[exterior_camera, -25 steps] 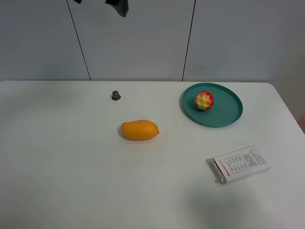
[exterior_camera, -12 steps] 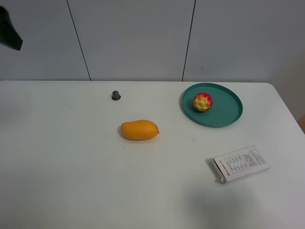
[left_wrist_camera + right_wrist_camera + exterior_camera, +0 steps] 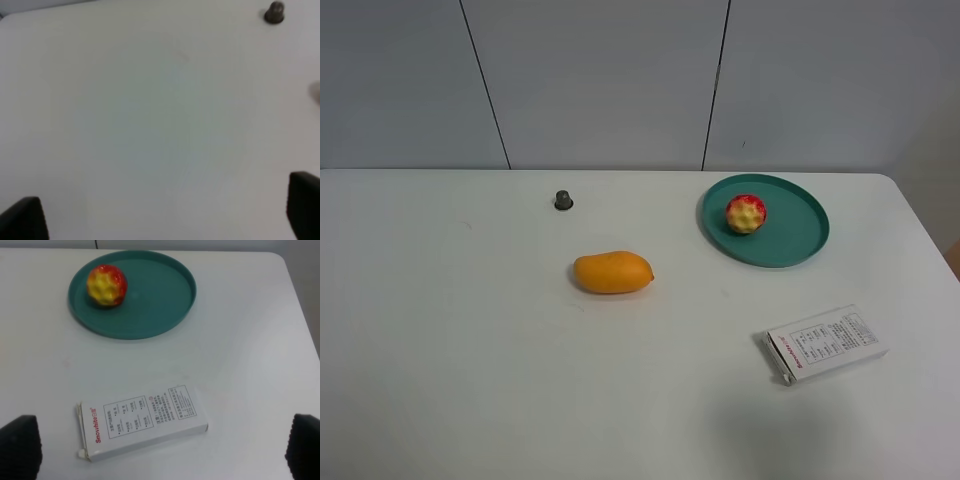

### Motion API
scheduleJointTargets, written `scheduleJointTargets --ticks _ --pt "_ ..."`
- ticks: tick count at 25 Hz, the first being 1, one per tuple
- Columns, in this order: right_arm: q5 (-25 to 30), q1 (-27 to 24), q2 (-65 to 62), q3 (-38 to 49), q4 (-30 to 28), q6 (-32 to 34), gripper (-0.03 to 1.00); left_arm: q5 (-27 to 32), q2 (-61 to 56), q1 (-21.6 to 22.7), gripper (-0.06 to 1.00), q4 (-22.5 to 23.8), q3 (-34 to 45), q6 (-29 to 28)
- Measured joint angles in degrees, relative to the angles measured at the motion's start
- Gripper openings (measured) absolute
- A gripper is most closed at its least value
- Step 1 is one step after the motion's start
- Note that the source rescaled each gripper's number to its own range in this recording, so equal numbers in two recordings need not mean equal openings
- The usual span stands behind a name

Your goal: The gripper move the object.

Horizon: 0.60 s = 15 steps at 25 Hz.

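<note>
The object, a small round ball [image 3: 746, 213] with red and yellow dimpled patches, lies in a teal plate [image 3: 800, 248] at the back right of the white table. The right wrist view shows the ball [image 3: 106, 286] in the plate [image 3: 165, 315]. My right gripper [image 3: 162, 445] is open and empty, well back from the plate, with its black fingertips [image 3: 20, 442] wide apart. My left gripper [image 3: 164, 212] is open and empty above bare table, fingertips [image 3: 304, 202] wide apart. Neither gripper shows in the exterior high view.
An orange mango [image 3: 612, 272] lies mid-table. A small grey knob [image 3: 563, 200] stands behind it and also shows in the left wrist view [image 3: 274, 12]. A white printed box [image 3: 823, 343] lies front right, between my right gripper and the plate [image 3: 142, 421].
A dark part of the left arm moved from the top of the exterior high view to its left edge, then out of view. The ball has rolled slightly within the plate; the mango and box have stayed put.
</note>
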Motion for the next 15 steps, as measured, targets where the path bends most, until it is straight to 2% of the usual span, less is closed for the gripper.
scheduleJointTargets --ticks 4,15 --pt "0.0 0.0 0.0 0.0 0.0 0.0 1.0 -2.53 -10.92 0.06 0.91 -1.71 4.44 -4.77" --pt "0.0 0.0 0.0 0.0 0.0 0.0 1.0 -3.19 -27.4 0.06 0.91 1.16 14.03 -5.19"
